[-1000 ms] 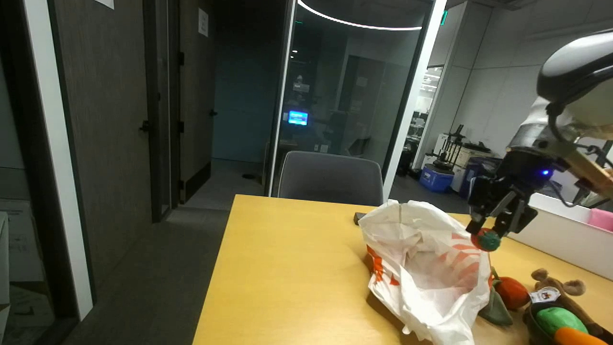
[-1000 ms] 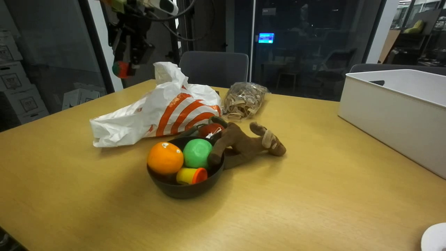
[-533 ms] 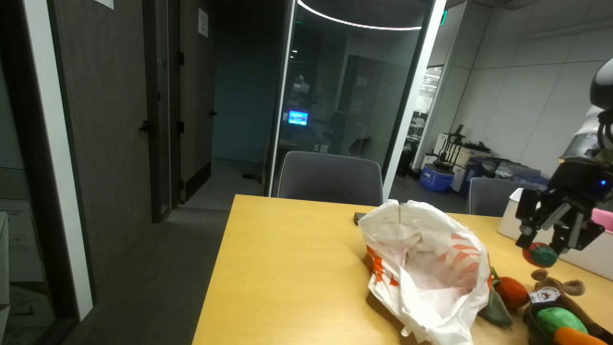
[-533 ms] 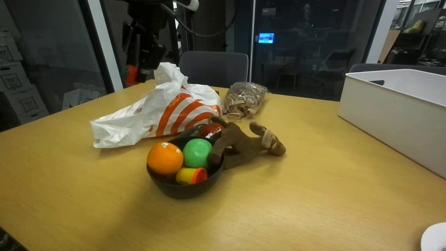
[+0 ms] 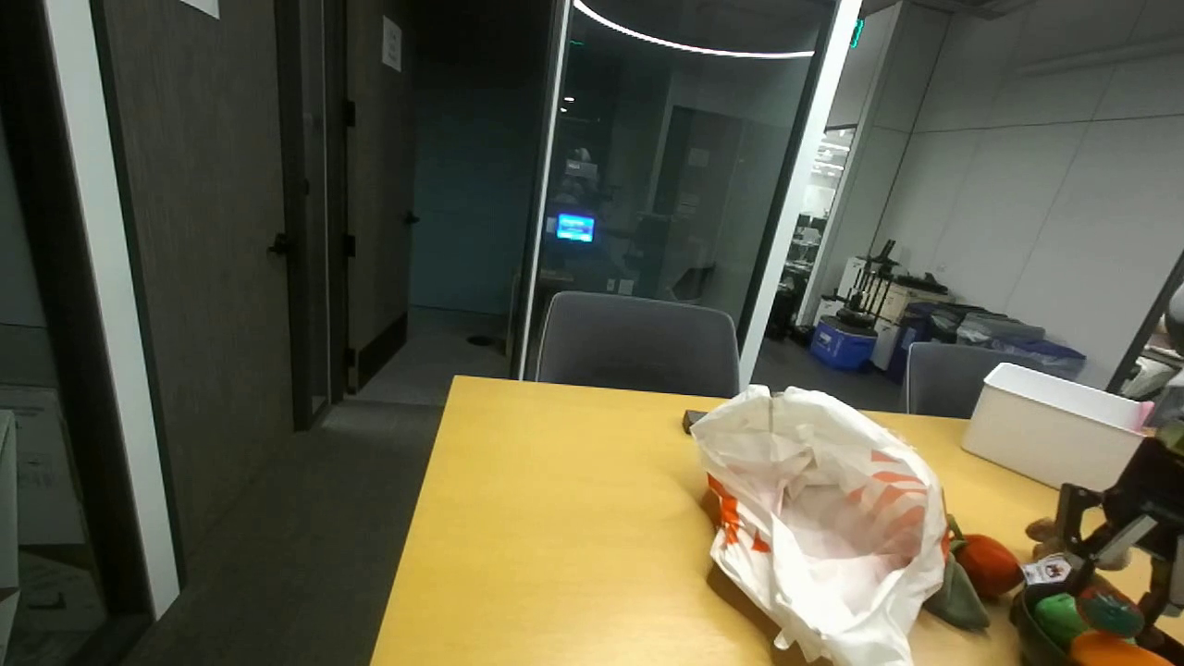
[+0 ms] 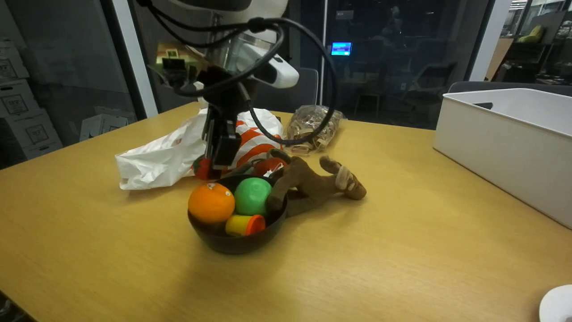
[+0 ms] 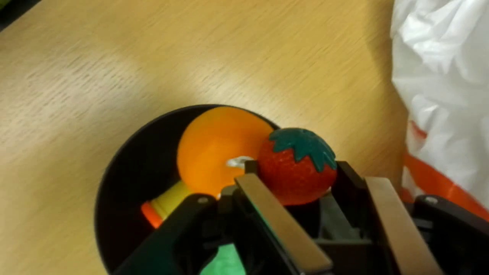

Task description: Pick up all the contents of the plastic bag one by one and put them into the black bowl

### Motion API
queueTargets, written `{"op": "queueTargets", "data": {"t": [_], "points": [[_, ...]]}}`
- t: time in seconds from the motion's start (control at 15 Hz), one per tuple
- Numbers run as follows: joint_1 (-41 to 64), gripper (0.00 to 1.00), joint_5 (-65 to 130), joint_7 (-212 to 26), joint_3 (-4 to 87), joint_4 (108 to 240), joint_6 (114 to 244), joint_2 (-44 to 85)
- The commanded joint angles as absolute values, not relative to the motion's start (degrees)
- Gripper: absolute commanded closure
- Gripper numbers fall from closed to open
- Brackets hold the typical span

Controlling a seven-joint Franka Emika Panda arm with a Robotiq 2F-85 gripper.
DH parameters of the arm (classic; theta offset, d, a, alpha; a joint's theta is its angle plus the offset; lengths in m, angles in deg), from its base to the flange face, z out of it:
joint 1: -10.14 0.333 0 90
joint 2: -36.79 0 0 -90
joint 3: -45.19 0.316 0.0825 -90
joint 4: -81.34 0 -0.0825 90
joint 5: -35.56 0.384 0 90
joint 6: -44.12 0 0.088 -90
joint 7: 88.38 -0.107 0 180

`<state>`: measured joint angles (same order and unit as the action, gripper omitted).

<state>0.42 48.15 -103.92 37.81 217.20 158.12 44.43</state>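
- Gripper [image 7: 296, 170]: fingers [image 7: 280, 223] pinching red fruit [image 7: 294, 181], held above black bowl [image 7: 126, 183].
- Green cap [image 7: 305, 147] turned outward from bowl's middle; fruit roundish, long axis unclear.
- In bowl: orange [image 6: 211, 203], green ball [image 6: 253, 197], yellow tub [image 6: 239, 225].
- Wood-look table [image 6: 357, 268] under bowl; white bag [image 6: 156, 165] near bowl, brown plush [image 6: 313, 181] partly over bowl rim.
- Behind bowl in an exterior view: chair [image 6: 308, 89], glass wall [image 6: 402, 67].
- Arm [image 6: 250, 49] hangs over bowl, fingers pointing down.

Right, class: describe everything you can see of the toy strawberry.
The toy strawberry is red and rounded, with a jagged dark green cap; its bumpy surface looks plastic. The gripper pinches it from both sides, off the table, cap turned sideways. In the wrist view it overlaps the orange and the black bowl; whether it touches either is unclear.
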Motion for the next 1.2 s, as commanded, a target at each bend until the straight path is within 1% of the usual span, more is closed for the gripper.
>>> {"op": "queueTargets", "data": {"t": [0.0, 0.2, 0.27, 0.33, 0.4, 0.47, 0.6, 0.67, 0.87, 1.13], "points": [[-1.5, 0.73, 45.3, -112.2, 36.8, 220.3, 164.1, 45.2], [-1.9, 0.73, 44.1, -117.1, 37.0, 221.7, 168.4, 45.3], [-1.8, 0.53, 44.3, -118.3, 37.0, 221.9, 168.9, 45.3], [-1.6, 0.24, 44.7, -118.8, 37.1, 222.1, 169.1, 45.4], [-1.4, 0.22, 45.4, -118.3, 37.2, 222.4, 168.9, 46.1], [-1.2, 0.16, 45.3, -118.4, 37.4, 222.7, 168.4, 46.8], [-1.2, 0.02, 43.8, -118.6, 37.7, 223.2, 166.3, 49.4], [-1.6, 0.0, 41.7, -119.4, 38.0, 223.7, 164.6, 51.9], [-2.0, 0.0, 37.9, -119.3, 39.0, 224.4, 160.6, 57.4], [-1.2, 0.0, 37.9, -113.3, 39.8, 224.5, 153.7, 66.4]]}}
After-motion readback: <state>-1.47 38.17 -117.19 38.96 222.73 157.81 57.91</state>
